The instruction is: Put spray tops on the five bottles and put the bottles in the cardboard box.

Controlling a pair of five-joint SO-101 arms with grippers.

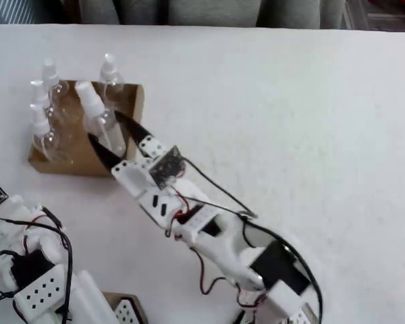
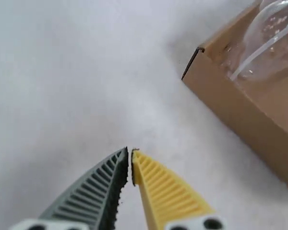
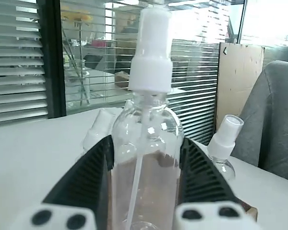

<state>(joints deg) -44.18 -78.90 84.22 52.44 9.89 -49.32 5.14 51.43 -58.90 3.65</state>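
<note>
four spray-topped bottles (image 1: 48,138) stand in the cardboard box (image 1: 136,94); right gripper (image 1: 103,127) clamps the fifth bottle (image 3: 146,124) upright at its corner (to seat it); left gripper (image 2: 130,160) has fingers together.

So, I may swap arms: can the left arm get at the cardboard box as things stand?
Probably yes: bare table lies between the left claw and the cardboard box, though the right claw grips a bottle at the box.

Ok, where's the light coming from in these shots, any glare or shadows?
Right wrist view: bright windows behind backlight the bottle in the right gripper, small glints on its clear wall. Left wrist view: soft shadow on the table beside the cardboard box. High view: even light on the table, faint shadows.
</note>
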